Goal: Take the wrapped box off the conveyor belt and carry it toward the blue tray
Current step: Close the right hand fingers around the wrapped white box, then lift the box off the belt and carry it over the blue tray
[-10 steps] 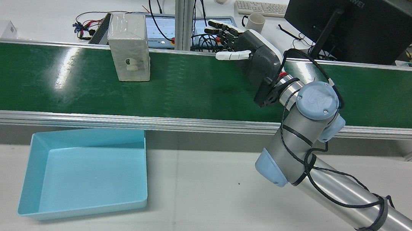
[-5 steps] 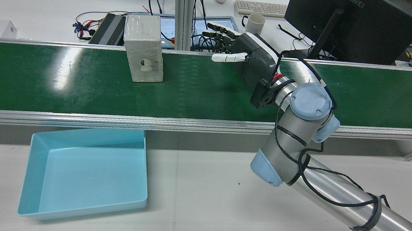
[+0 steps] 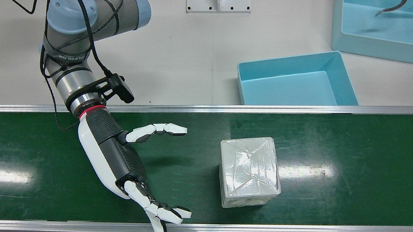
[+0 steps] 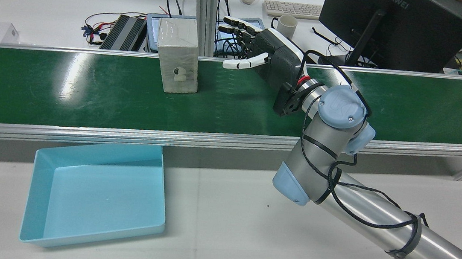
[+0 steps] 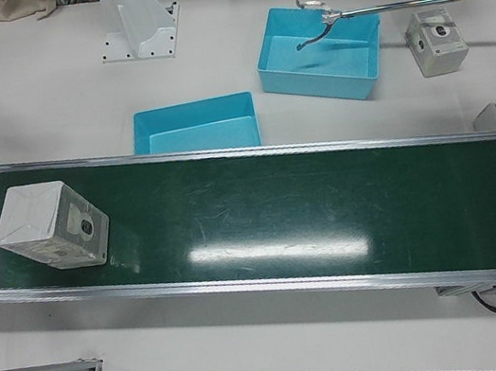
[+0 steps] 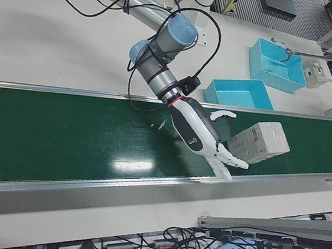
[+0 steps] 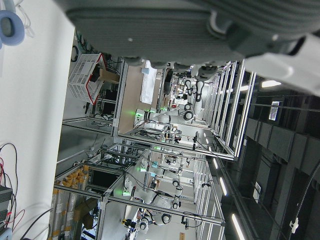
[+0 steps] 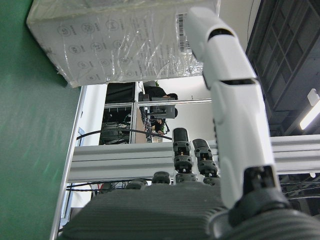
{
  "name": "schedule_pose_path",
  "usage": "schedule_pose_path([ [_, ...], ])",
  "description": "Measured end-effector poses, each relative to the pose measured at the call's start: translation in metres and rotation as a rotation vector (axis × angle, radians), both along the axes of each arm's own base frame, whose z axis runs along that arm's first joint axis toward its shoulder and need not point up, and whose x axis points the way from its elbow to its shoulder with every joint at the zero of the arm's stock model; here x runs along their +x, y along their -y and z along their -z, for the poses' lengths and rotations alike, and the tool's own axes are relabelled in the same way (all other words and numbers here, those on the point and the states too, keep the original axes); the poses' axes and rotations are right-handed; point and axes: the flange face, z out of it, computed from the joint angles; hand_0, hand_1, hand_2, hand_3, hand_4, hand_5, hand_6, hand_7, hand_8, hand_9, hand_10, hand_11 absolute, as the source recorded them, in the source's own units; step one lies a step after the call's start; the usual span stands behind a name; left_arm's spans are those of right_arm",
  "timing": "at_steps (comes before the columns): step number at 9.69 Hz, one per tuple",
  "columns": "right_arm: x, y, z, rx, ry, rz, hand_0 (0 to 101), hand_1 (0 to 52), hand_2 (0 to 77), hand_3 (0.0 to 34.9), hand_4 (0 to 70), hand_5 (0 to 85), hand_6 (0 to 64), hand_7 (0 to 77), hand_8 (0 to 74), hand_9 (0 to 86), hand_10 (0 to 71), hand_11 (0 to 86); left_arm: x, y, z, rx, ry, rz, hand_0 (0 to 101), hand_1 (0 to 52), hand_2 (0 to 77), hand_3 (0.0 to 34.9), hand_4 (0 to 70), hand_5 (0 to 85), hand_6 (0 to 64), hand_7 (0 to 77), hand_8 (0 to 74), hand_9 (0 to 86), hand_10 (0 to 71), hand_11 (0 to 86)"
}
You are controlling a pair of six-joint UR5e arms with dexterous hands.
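Box point(image 3: 248, 171) stands on the belt point(image 3: 37, 162), beside the right hand point(image 3: 128, 170), which is spread wide and empty, probably to receive it.

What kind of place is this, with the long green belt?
Probably a robot lab or test workshop. A robot arm's right hand waits over a green conveyor belt carrying a wrapped box, with a monitor and cables behind.

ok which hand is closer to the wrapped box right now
Right. The right hand is open over the belt beside the wrapped box, not touching it. The left hand shows only in its own camera, away from the belt.
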Motion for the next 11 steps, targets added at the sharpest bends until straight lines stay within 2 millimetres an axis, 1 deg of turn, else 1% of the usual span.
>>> schedule_pose_path([
  [1, 0.002, -0.001, -0.001, -0.008, -0.018, -0.005, 53, 22.4, 20.7, 0.4, 9.3, 12.5, 6.0, 18.5, 0.0, 2.7, 0.0, 1.1, 0.0, 0.0, 0.0, 0.0, 0.0, 0.0, 0, 0.0, 1.1, 0.0, 0.5, 1.1, 0.0, 0.5, 0.5, 0.0, 0.5, 0.0],
  [2, 0.003, -0.001, -0.003, -0.014, -0.032, -0.008, 51, 19.6, 18.5, 0.5, 7.1, 11.5, 3.8, 14.7, 1.6, 1.6, 0.0, 1.1, 0.0, 0.0, 0.0, 0.0, 0.0, 0.0, 0, 0.0, 1.1, 0.0, 0.5, 1.1, 0.0, 0.5, 0.5, 0.5, 0.5, 0.0],
  [3, 0.003, -0.001, -0.005, -0.017, -0.042, -0.011, 50, 19.6, 16.9, 3.6, 7.6, 11.5, 3.8, 15.8, 1.6, 1.6, 0.0, 1.1, 0.0, 0.0, 0.0, 0.0, 0.0, 0.0, 0, 0.0, 1.1, 0.0, 0.5, 1.1, 0.0, 0.5, 0.5, 0.5, 0.5, 0.0],
  [5, 0.002, 0.001, -0.006, -0.015, -0.063, -0.02, 50, 19.6, 16.9, 3.6, 7.6, 11.5, 3.8, 15.8, 1.6, 1.6, 0.0, 1.1, 0.0, 0.0, 0.0, 0.0, 0.0, 0.0, 0, 0.0, 1.1, 0.0, 0.5, 1.1, 0.5, 0.5, 0.5, 0.0, 0.0, 0.0],
  [6, 0.001, 0.002, -0.006, -0.014, -0.069, -0.023, 49, 15.8, 9.8, 4.3, 6.0, 10.9, 3.8, 15.8, 1.6, 1.6, 0.0, 1.1, 0.0, 0.0, 0.0, 0.0, 0.0, 0.0, 0, 0.0, 1.1, 0.0, 0.5, 1.1, 0.5, 0.5, 0.5, 0.0, 0.0, 0.0],
  [7, -0.001, 0.004, -0.004, -0.015, -0.074, -0.023, 49, 15.8, 9.8, 6.6, 6.0, 10.4, 3.8, 15.8, 1.6, 1.6, 0.0, 1.1, 0.0, 0.0, 0.0, 0.0, 0.0, 0.0, 0, 0.0, 1.1, 0.0, 0.5, 1.1, 0.5, 0.5, 0.5, 0.0, 0.5, 0.5],
  [8, -0.006, 0.007, -0.003, -0.017, -0.079, -0.022, 49, 15.8, 10.9, 8.6, 5.4, 9.3, 2.7, 13.6, 0.5, 1.6, 0.0, 1.1, 0.0, 0.0, 0.0, 0.0, 0.0, 0.0, 0, 0.0, 0.5, 0.0, 0.0, 1.1, 0.0, 0.5, 0.5, 0.0, 0.0, 0.5],
  [9, -0.012, 0.009, 0.0, -0.019, -0.083, -0.019, 49, 15.8, 10.9, 8.6, 5.4, 9.3, 2.7, 13.6, 0.5, 1.6, 0.0, 1.1, 0.0, 0.0, 0.0, 0.0, 0.0, 0.0, 0, 0.0, 0.5, 0.0, 0.0, 1.1, 0.0, 0.5, 0.5, 0.0, 0.0, 0.5],
  [10, -0.02, 0.01, 0.004, -0.019, -0.087, -0.014, 49, 15.8, 12.5, 10.4, 4.4, 8.7, 2.2, 13.1, 0.5, 1.6, 0.0, 1.1, 0.0, 0.0, 0.0, 0.0, 0.0, 0.0, 0, 0.0, 1.1, 0.0, 0.5, 1.1, 0.5, 0.5, 0.5, 0.0, 0.5, 0.5],
  [11, -0.028, 0.01, 0.009, -0.016, -0.09, -0.008, 49, 15.8, 13.1, 10.7, 5.4, 9.3, 2.2, 13.1, 0.5, 1.6, 0.0, 1.1, 0.0, 0.0, 0.0, 0.0, 0.0, 0.0, 0, 0.0, 0.5, 0.0, 0.5, 1.1, 0.0, 0.5, 0.5, 0.0, 0.5, 0.5],
])
